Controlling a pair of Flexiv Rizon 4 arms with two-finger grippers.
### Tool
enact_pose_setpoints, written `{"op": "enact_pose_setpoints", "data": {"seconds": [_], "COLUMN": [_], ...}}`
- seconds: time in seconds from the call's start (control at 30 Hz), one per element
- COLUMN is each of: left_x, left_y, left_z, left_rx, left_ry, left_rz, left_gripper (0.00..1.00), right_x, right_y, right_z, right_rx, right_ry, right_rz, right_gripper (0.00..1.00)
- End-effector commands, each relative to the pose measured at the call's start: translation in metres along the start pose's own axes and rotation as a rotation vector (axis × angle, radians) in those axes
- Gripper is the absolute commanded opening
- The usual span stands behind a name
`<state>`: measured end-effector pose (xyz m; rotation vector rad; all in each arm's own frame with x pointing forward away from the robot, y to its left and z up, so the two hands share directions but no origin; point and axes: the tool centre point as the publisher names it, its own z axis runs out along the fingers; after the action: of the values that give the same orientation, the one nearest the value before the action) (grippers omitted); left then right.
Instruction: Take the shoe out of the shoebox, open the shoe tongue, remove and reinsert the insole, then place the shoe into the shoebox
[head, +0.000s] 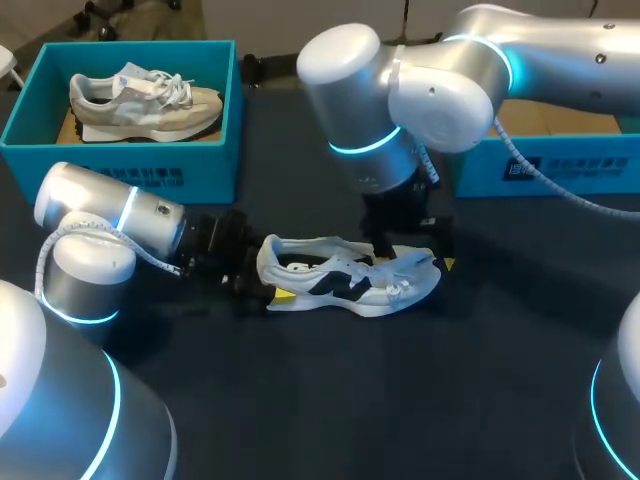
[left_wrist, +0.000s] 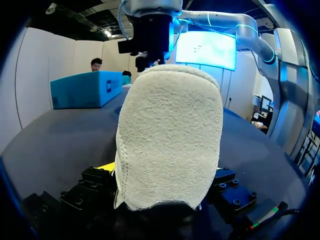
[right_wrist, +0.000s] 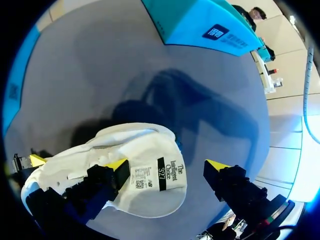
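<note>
Far left: teal cardboard shoebox, beige sneaker inside. Centre: left tool clamped on heel of white-and-black mesh sneaker, resting on dark worktop. Right tool fingers apart, one tip on raised tongue, other clear. Likely best: pinch tongue edge, peel slowly toward toe, heel grip firm.

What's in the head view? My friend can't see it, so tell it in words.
A white and black sneaker rests on the dark table, with the left gripper at its heel and the right gripper above its laces. A beige sneaker sits in a teal shoebox at the far left.
</note>
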<state>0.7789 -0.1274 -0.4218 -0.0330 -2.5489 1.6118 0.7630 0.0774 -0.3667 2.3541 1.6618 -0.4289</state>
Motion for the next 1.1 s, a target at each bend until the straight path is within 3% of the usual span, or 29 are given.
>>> {"op": "enact_pose_setpoints", "data": {"seconds": [0.03,0.7,1.1], "left_x": [-0.001,-0.001,-0.001], "left_y": [0.004,0.004,0.004], "left_z": [0.003,0.003,0.003], "left_rx": [-0.002,-0.002,-0.002], "left_ry": [-0.002,-0.002,-0.002], "left_rz": [-0.001,-0.001,-0.001], "left_gripper": [0.00,0.00,0.00], "right_x": [-0.001,0.003,0.019], "right_y": [-0.011,0.005,0.019], "right_z": [-0.008,-0.071,-0.111], "right_rx": [-0.034,-0.203,-0.319], "right_ry": [-0.001,0.116,0.175], "right_rz": [0.182,-0.031,-0.380], "right_gripper": [1.00,1.00,1.00]}}
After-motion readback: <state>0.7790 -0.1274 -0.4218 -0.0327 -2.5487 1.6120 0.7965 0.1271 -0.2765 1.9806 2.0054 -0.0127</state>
